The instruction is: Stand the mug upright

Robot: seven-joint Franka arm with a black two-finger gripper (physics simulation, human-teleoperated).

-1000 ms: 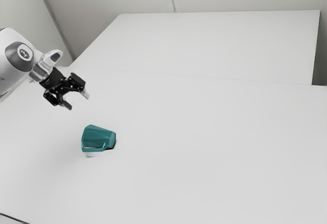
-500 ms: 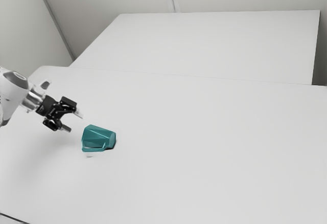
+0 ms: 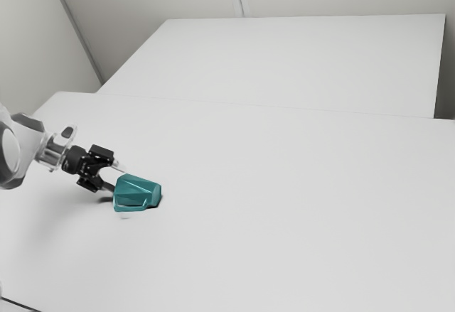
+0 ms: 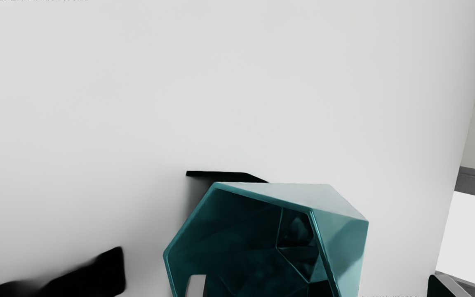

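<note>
In the exterior view the mug (image 3: 136, 192) lies on its side on the table (image 3: 284, 205), so it is not upright. Its mouth (image 3: 116, 195) faces the exterior view's left, where the arm (image 3: 25, 148) comes in, and its base (image 3: 155, 194) points to the exterior view's right. The handle (image 3: 131, 208) runs along the side nearer the camera. The gripper (image 3: 117, 178) is low at the mouth end, its jaws apart and aimed at the rim. That approach makes sense to me: from there, 1 side of the mug can be taken from inside and outside together, with no need to span the whole body.

The wrist view bears this out. The mouth opens towards the gripper, and the jaws stand wide. 1 finger (image 4: 196, 285) shows against the dark hollow, while finger number 2 (image 4: 447, 286) is outside the mug, apart from its wall (image 4: 346, 237). The 2 are not closed on anything; how deep the inner finger reaches, I cannot tell.

I judge the step in hand to be lining up for a grip on that wall. It calls for a little more reach if the inner finger is too shallow, then closing, a lift and a turn that brings the base down. A shallow pinch at the rim could let the mug swing or slip, and the slanted facets may make it twist as the jaws meet it.
</note>
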